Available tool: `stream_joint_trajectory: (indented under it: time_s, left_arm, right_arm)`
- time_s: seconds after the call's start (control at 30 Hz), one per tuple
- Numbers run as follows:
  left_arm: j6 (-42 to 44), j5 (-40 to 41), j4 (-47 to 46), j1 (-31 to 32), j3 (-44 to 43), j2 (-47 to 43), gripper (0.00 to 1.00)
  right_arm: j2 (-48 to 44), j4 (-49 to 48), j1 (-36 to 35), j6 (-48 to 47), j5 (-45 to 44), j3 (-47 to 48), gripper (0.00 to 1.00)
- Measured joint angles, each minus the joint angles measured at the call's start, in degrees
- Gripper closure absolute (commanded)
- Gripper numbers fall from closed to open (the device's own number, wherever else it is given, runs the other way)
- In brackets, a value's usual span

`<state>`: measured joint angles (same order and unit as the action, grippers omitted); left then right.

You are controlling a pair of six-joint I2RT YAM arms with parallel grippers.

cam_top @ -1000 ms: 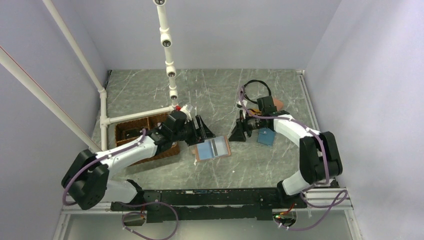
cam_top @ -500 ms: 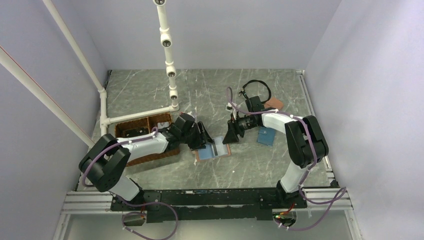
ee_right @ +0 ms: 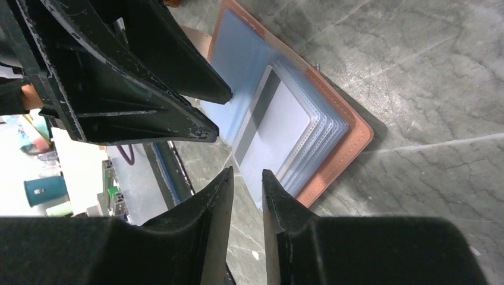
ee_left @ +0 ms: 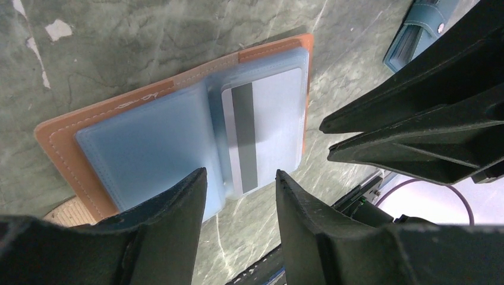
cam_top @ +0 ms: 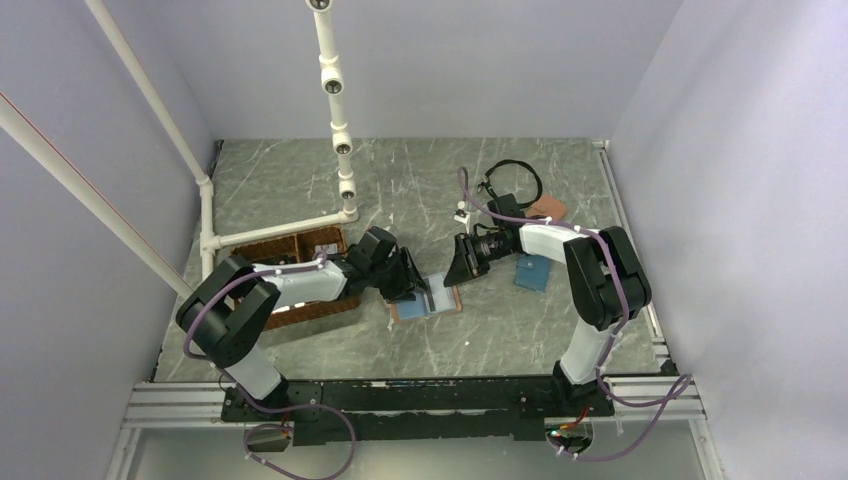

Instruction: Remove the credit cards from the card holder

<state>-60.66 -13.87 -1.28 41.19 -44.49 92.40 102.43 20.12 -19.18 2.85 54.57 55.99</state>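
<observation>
The salmon-pink card holder (cam_top: 432,304) lies open on the table, light-blue pockets up. A grey-silver credit card (ee_left: 274,119) with a dark stripe sits in its right-hand pocket stack; it also shows in the right wrist view (ee_right: 282,127). My left gripper (cam_top: 410,281) is open and empty, low over the holder's left half and near edge (ee_left: 241,175). My right gripper (cam_top: 461,266) hangs at the holder's right side (ee_right: 248,173), jaws only narrowly apart, nothing between them. The two grippers face each other closely across the holder.
A teal-blue wallet (cam_top: 533,272) lies just right of the right gripper, and an orange wallet (cam_top: 549,207) farther back. A brown basket (cam_top: 290,262) stands at the left under the left arm. A white pipe frame (cam_top: 275,233) and a black cable loop (cam_top: 515,176) lie behind.
Both grippers have closed in on the card holder. The left gripper came down over its left half. The right gripper moved left to its right edge and narrowed its jaws.
</observation>
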Motion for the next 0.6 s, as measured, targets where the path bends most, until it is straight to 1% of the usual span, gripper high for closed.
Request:
stream_joint_trajectory:
  time_s: [0.3, 0.6]
  left_arm:
    - [0.2, -1.4, -0.2, 0.0, -1.4, 2.2, 0.5]
    - [0.2, -1.5, -0.2, 0.0, -1.6, 2.4, 0.51]
  right_arm:
    - [0.0, -0.1, -0.1, 1.2, -1.2, 0.0, 0.65]
    - [0.0, 0.0, -0.2, 1.2, -3.2, 0.0, 0.64]
